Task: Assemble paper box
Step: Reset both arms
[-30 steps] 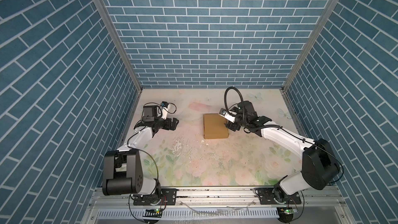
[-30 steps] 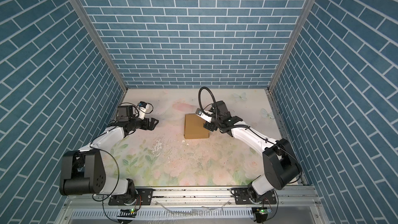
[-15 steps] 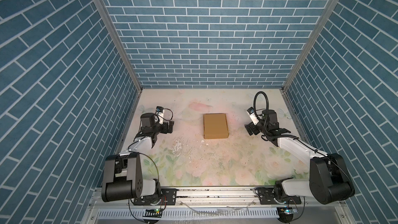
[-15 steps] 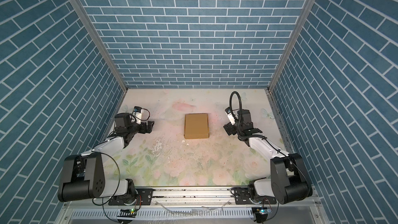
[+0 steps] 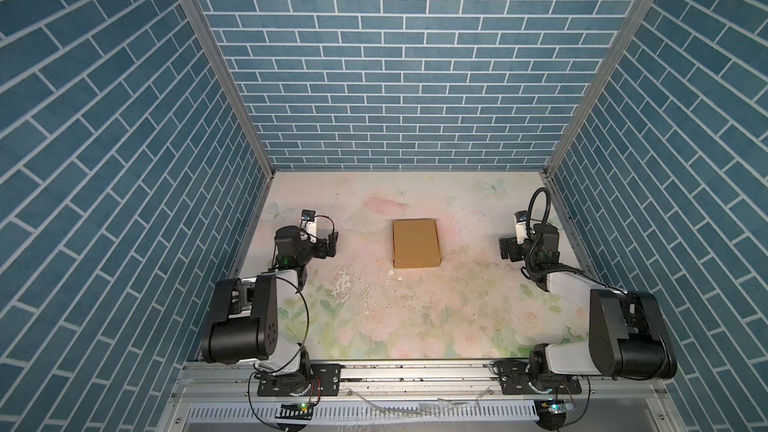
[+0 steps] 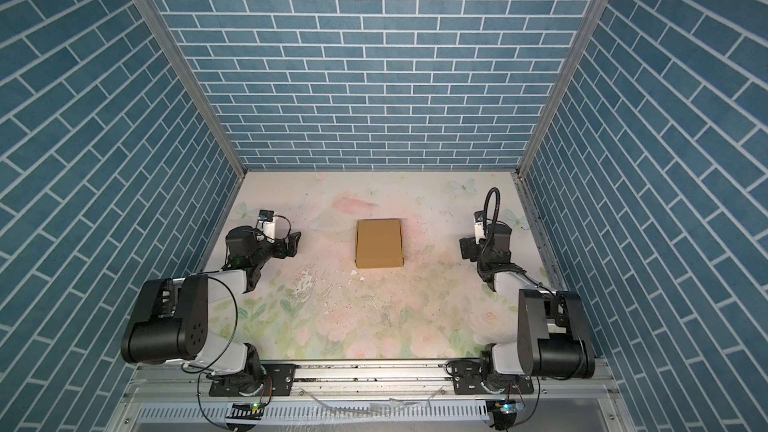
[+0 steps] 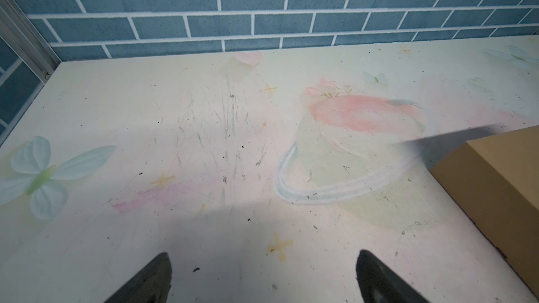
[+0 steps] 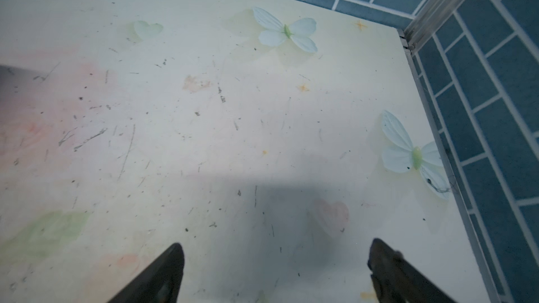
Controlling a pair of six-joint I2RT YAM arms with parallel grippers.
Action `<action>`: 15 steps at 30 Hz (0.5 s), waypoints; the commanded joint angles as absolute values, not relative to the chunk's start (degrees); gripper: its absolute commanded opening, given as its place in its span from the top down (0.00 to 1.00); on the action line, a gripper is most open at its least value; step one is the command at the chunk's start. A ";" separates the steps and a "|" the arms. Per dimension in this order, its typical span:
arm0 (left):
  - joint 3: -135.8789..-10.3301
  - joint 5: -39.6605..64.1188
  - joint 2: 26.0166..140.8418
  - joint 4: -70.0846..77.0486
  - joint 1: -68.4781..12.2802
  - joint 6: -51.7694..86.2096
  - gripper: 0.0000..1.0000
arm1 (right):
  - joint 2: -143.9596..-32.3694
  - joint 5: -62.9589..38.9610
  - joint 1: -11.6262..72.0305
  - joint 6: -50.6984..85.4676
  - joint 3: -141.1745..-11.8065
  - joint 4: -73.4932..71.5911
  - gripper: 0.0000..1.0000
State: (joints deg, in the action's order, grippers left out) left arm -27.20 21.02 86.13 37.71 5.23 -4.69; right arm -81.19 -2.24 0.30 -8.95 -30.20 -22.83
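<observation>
Near edge: metal rail (image 5: pixel 415 374). Farther in, floral-print table (image 5: pixel 415 317), scuffed and speckled. At the left side, left tool (image 5: pixel 331 243) spread wide, holding nothing, only bare table between its fingertips in the left wrist view. At the right side, near the right wall, right tool (image 5: pixel 505 248) likewise wide and empty. Between the 2, well apart from both: paper box (image 5: pixel 416 249), shallow, tan, unprinted, closed, flat on the table. Beyond, blue brick-pattern back wall (image 5: pixel 407 76).
</observation>
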 commanded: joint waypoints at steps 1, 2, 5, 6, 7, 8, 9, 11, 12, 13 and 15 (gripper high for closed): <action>-25.40 20.43 85.63 43.04 4.37 -5.23 0.00 | -83.13 -4.66 -1.11 -3.44 -31.15 -26.56 0.02; -24.85 19.61 85.44 43.74 3.87 -5.69 0.00 | -83.24 -4.66 -1.50 -3.01 -31.27 -26.72 0.02; -23.60 17.18 85.78 45.89 3.22 -5.70 0.01 | -82.53 -4.66 -2.70 -1.57 -30.15 -28.24 0.02; -23.43 16.89 86.00 46.42 3.25 -5.56 0.00 | -81.92 -4.66 -2.93 -1.20 -29.28 -29.44 0.02; -23.26 16.51 86.07 46.75 3.25 -5.53 0.01 | -81.49 -4.66 -3.14 -0.94 -28.58 -30.36 0.02; -23.16 16.18 86.26 47.20 3.25 -5.29 0.01 | -81.09 -4.72 -3.31 -0.34 -27.80 -31.61 0.02; -22.85 15.83 86.52 47.63 3.17 -5.27 0.00 | -80.80 -4.67 -3.59 0.83 -26.60 -34.31 0.02; -22.46 14.78 87.29 49.04 3.08 -4.70 0.00 | -81.36 -6.50 -3.87 2.20 -24.44 -39.49 0.03; -22.43 14.75 87.36 49.07 3.08 -4.78 0.00 | -81.79 -6.43 -3.89 2.02 -24.13 -40.70 0.03; -22.42 14.77 87.31 49.21 3.08 -4.75 0.00 | -82.41 -6.06 -3.87 2.12 -23.68 -41.90 0.03; -22.11 14.77 87.41 49.78 3.08 -4.52 0.00 | -84.04 -5.58 -3.95 2.23 -22.82 -45.17 0.03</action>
State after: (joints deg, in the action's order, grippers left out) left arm -22.87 15.79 86.83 47.09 3.36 -4.86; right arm -82.63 -4.86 -3.73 -0.97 -23.70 -37.28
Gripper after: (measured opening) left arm 0.995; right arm 0.974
